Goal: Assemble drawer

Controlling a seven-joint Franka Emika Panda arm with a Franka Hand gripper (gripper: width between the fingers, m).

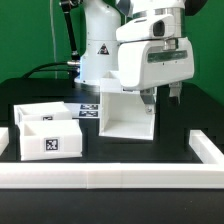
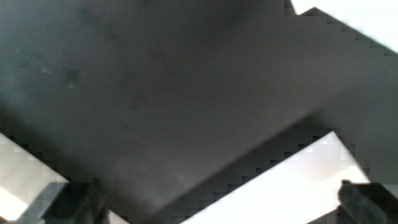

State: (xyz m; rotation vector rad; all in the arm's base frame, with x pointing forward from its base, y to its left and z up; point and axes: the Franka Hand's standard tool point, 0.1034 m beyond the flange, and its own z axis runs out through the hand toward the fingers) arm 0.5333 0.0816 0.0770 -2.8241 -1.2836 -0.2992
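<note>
The large hollow white case (image 1: 127, 113) stands in the middle of the black table, its open side facing the front. Two shallow white trays lie at the exterior view's left: the rear one (image 1: 42, 112) and the front one (image 1: 50, 142), which shows a black-and-white tag. My gripper (image 1: 160, 96) hangs in front of the case on the exterior view's right. In the wrist view the gripper (image 2: 210, 208) is open, with dark fingertips (image 2: 54, 205) far apart. The black table and the white rail lie below. Nothing is held.
A long low white rail (image 1: 110, 178) runs along the front of the table and turns back at the exterior view's right (image 1: 206, 147). The marker board (image 1: 88, 110) lies behind the case and trays. The robot's base (image 1: 100, 55) stands at the back.
</note>
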